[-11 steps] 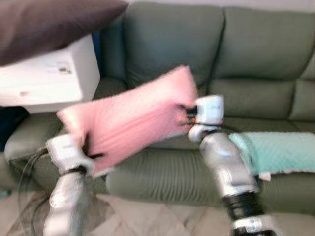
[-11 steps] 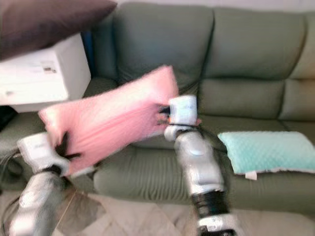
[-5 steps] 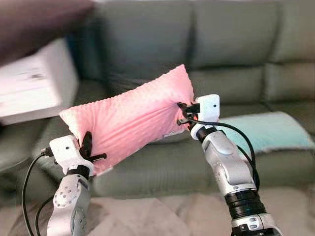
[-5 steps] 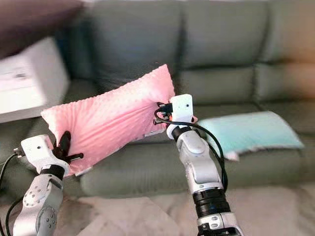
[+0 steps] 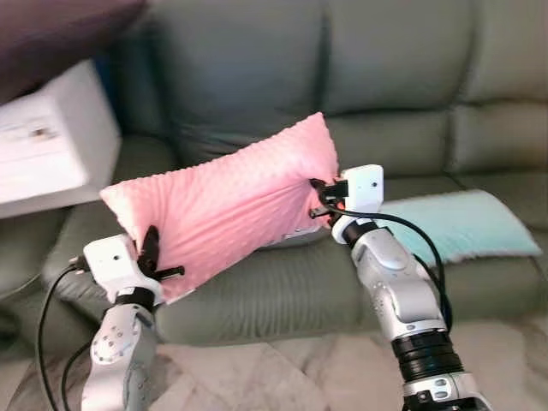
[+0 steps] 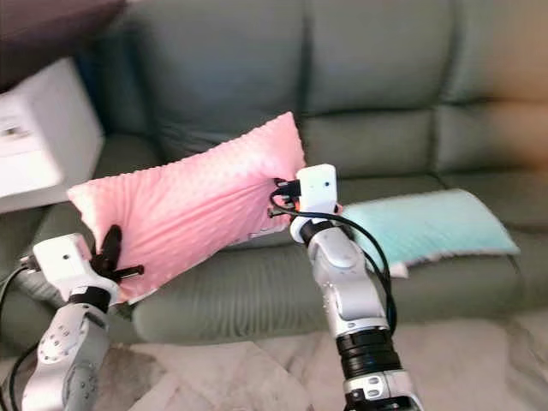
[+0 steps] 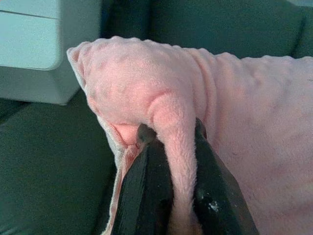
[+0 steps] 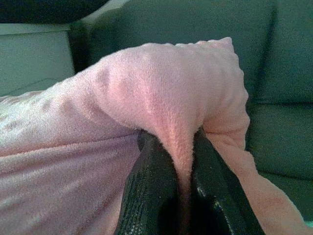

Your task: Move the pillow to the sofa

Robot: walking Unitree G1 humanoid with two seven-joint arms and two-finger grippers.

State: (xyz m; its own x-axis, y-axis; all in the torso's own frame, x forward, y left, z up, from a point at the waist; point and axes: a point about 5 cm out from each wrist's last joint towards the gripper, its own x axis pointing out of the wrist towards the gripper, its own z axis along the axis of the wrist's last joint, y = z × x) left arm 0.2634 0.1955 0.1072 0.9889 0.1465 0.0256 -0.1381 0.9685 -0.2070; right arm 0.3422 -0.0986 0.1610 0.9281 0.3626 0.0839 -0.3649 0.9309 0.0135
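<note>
Item: one pink dimpled plush pillow (image 5: 227, 205), oblong, held in the air at centre frame in the head views, its long axis tilted with the right end higher. It hung above the front of the seat of the one grey-green upholstered sofa (image 5: 385, 77), not yet resting on it.

Holders: two. The left gripper (image 5: 152, 261), lower left of frame, had its two black fingers (image 7: 146, 191) closed on a pinched fold at the pillow's lower corner. The right gripper (image 5: 318, 199), at centre, had its fingers (image 8: 149, 196) likewise closed tight on a fold at the upper end.

Handling, as judged: light, soft and easily squashed; the fabric bunched between the fingers, so the hold was on cover and filling alike. Fleecy, not slippery, not fragile. The two short ends looked the best places to hold, keeping it spread.

Other items: one mint-green dimpled pillow (image 5: 458, 224) lying flat on the sofa seat at right; one white box-like unit (image 5: 51, 141) at upper left, with one dark brown cushion (image 5: 60, 30) atop it.
</note>
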